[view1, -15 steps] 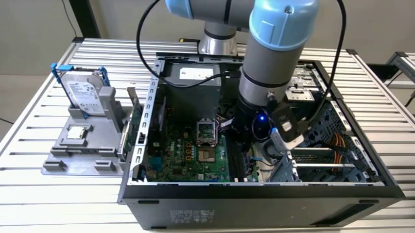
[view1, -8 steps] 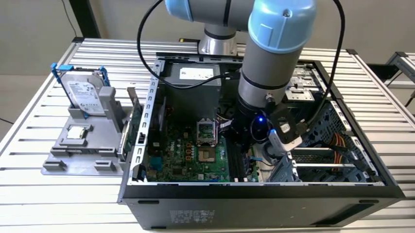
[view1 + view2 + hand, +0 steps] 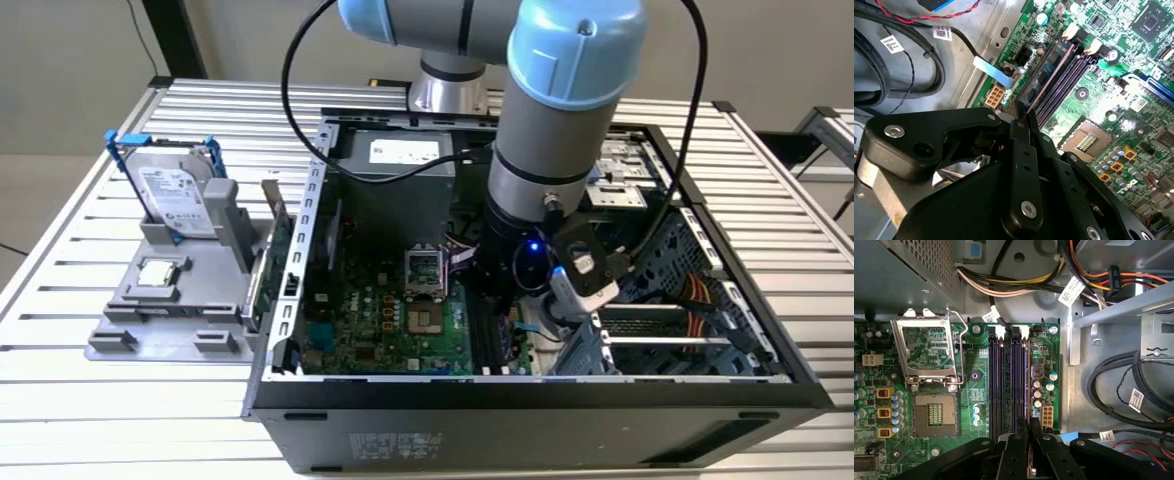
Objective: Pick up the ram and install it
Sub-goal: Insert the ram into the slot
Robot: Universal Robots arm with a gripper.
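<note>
Gripper [image 3: 1021, 117] is down inside the open PC case [image 3: 534, 395], fingers [image 3: 1024, 165] pinched narrow on the ram [image 3: 1046, 75]. I see the stick edge-on in the second wrist view, running from the fingertips out along the outermost of the dark memory slots [image 3: 1069, 80], the one nearest the case's bare metal floor. I can't tell if it's fully seated or just resting in the slot.

In the first wrist view the gripper [image 3: 1030, 427] sits at one end of the slot bank [image 3: 1009, 382], the ram [image 3: 1027, 385] showing as a thin line along the slot on the capacitor side. The CPU socket [image 3: 934, 415] is open, its retention frame [image 3: 926, 352] flipped up, beside the slots on the motherboard [image 3: 884, 450].

Exterior view: arm [image 3: 561, 110] reaches down into the case middle, gripper hidden behind the wrist. The case sits on a slatted metal table [image 3: 107, 400]. Toward the table's edge at the exterior view's left, a grey fixture [image 3: 174, 310] holds a hard drive [image 3: 174, 195] in a blue frame, upright, and a green expansion card [image 3: 274, 250] stands between fixture and case wall.
</note>
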